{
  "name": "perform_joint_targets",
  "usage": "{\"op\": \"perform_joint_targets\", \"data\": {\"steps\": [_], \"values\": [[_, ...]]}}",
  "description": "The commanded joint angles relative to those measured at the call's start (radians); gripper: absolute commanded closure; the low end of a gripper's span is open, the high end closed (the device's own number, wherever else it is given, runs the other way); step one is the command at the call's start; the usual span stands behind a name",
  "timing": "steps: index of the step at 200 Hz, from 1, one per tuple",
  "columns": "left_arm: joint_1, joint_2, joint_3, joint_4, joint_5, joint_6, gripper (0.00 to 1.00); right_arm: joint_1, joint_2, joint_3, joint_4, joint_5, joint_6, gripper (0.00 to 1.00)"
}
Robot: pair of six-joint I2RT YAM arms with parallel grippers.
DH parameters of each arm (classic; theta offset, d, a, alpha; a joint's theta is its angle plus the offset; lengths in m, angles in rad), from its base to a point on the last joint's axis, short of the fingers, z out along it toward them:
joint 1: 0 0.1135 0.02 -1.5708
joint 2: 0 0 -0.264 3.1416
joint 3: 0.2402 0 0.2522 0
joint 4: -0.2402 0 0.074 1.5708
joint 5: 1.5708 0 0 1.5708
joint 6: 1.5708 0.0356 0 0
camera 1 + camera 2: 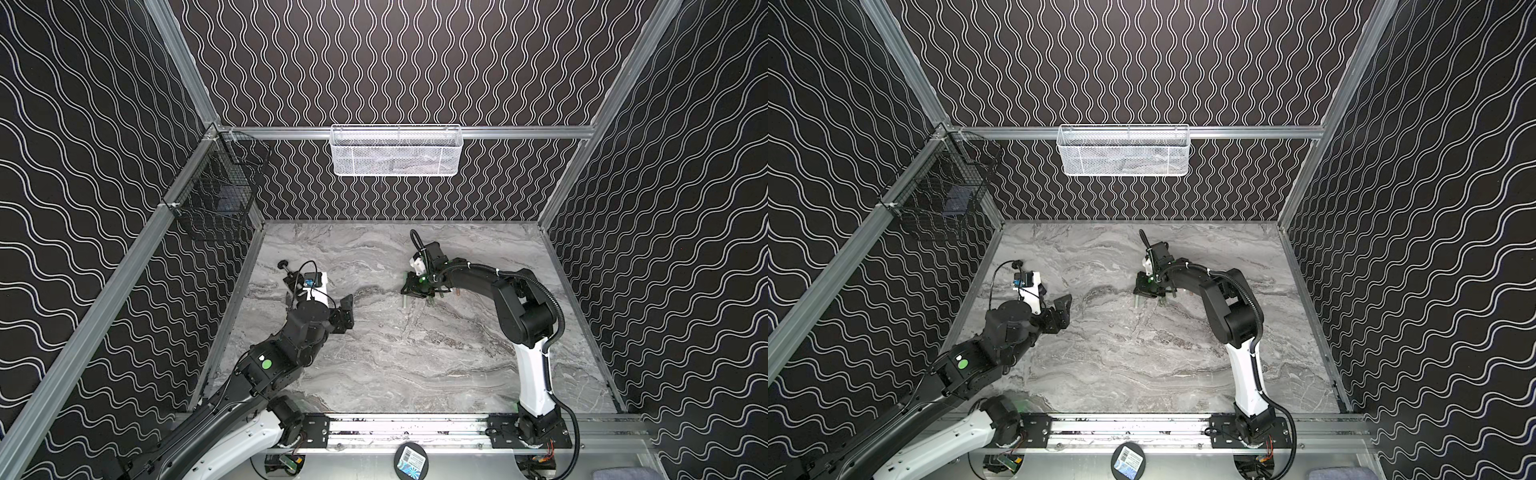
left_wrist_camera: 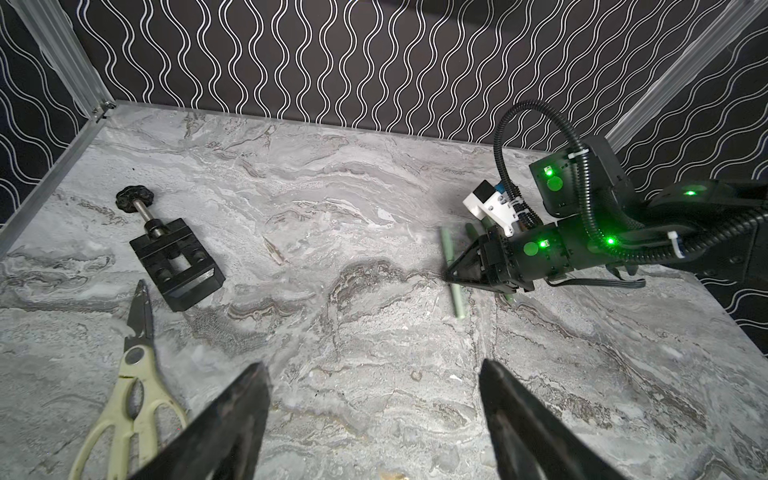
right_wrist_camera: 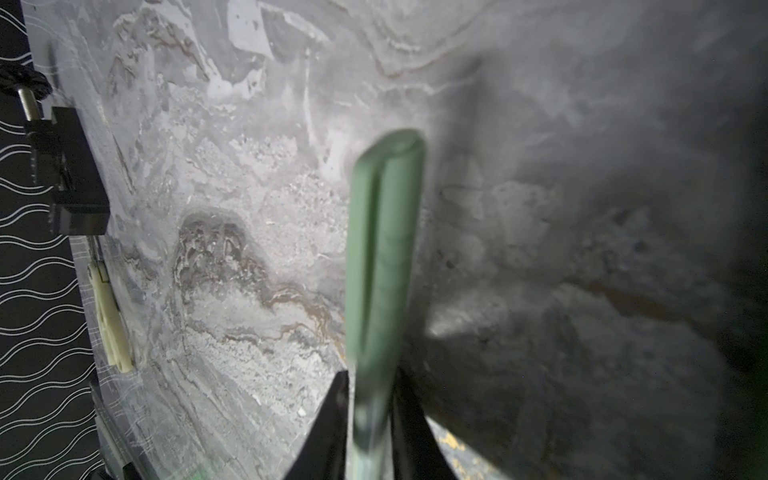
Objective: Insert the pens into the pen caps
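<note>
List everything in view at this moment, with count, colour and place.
green pen: one, pale green, between the right gripper's fingers
green pens or caps: at least two, darker green, on the table beside that gripper; rest hidden
screw vise: one, black, table's left side
scissors: one pair, cream handles, beside the vise
mesh basket: one, white, back rail
wire basket: one, black, left rail
table: one, grey marble
left gripper: one, black, open and empty
right gripper: one, black, shut on the green pen
</note>
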Motion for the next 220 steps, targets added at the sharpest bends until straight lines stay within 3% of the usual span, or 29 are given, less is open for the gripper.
{"op": "perform_joint_targets", "data": {"steps": [1, 39, 68, 79, 93, 113, 130, 133, 136, 149, 164, 179, 195, 220], "values": [[0.0, 0.009, 0.017, 0.023, -0.009, 0.016, 0.18, -0.002, -0.012, -0.019, -0.017, 0.057, 0.037, 0.77], [0.0, 0.016, 0.043, -0.001, -0.003, 0.016, 0.18, -0.002, -0.055, -0.014, -0.016, 0.031, 0.042, 0.73], [0.0, 0.008, 0.056, -0.011, 0.003, 0.026, 0.17, -0.002, -0.171, -0.011, -0.029, -0.017, 0.025, 0.7], [0.0, 0.002, 0.058, -0.001, 0.013, 0.053, 0.02, -0.001, -0.236, -0.016, -0.038, -0.025, 0.011, 0.68], [0.0, -0.005, 0.061, 0.02, 0.03, 0.112, 0.01, -0.002, -0.352, -0.053, -0.023, -0.04, -0.014, 0.64], [0.0, -0.002, 0.062, 0.022, -0.036, 0.127, 0.01, -0.002, -0.544, -0.159, 0.054, -0.045, -0.058, 0.5], [-0.002, -0.001, 0.021, 0.087, -0.059, 0.158, 0.01, -0.001, -0.719, -0.266, 0.138, -0.035, -0.089, 0.13], [-0.001, -0.001, 0.01, 0.104, -0.065, 0.164, 0.01, -0.002, -0.748, -0.284, 0.148, -0.025, -0.094, 0.03], [-0.001, -0.003, 0.002, 0.122, -0.067, 0.169, 0.01, -0.002, -0.775, -0.298, 0.156, -0.014, -0.101, 0.01], [0.002, -0.009, -0.074, 0.261, -0.097, 0.246, 0.01, 0.006, -0.88, -0.352, 0.167, 0.074, -0.123, 0.0], [0.003, 0.002, -0.213, 0.56, -0.085, 0.502, 0.01, 0.006, -0.965, -0.445, 0.236, 0.204, -0.125, 0.0], [0.026, 0.052, -0.356, 0.853, -0.19, 0.591, 0.01, 0.003, -1.001, -0.559, 0.29, 0.356, -0.174, 0.0], [0.143, 0.119, -0.462, 1.098, -0.096, 0.646, 0.01, -0.02, -1.027, -0.616, 0.317, 0.508, -0.176, 0.0], [0.366, 0.218, -0.492, 1.146, 0.017, 0.602, 0.01, -0.117, -1.092, -0.785, 0.529, 0.47, -0.297, 0.0]]}}
